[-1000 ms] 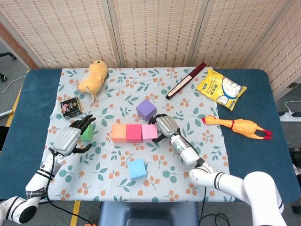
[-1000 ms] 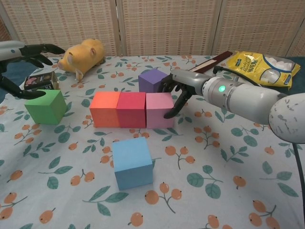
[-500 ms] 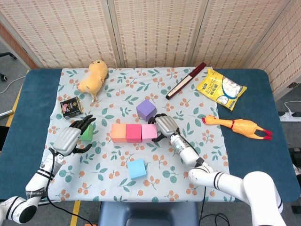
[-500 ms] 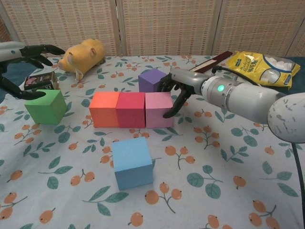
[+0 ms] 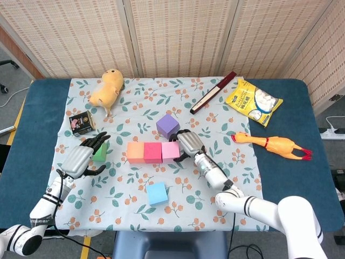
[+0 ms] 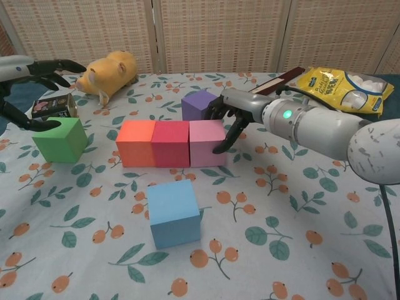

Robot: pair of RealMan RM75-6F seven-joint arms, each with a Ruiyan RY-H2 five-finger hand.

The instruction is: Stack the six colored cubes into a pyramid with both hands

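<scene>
Orange (image 5: 135,152), red (image 5: 153,152) and pink (image 5: 171,151) cubes stand in a tight row mid-cloth. The purple cube (image 5: 167,125) sits just behind the pink one, and the blue cube (image 5: 157,193) lies alone in front. My right hand (image 5: 190,144) holds the pink cube (image 6: 207,142); its thumb is on the front face, its fingers behind. The green cube (image 6: 60,139) rests at the left. My left hand (image 5: 81,157) hovers over it with fingers spread, partly hiding it in the head view.
A yellow plush toy (image 5: 107,88) and a small dark box (image 5: 82,122) lie at the back left. A dark long case (image 5: 213,92), a yellow snack bag (image 5: 253,101) and a rubber chicken (image 5: 272,143) lie to the right. The floral cloth (image 5: 124,183) covers a blue table.
My right hand has edged slightly left with the pink cube, nudging it closer to the red one. The left hand has stayed over the green cube.
</scene>
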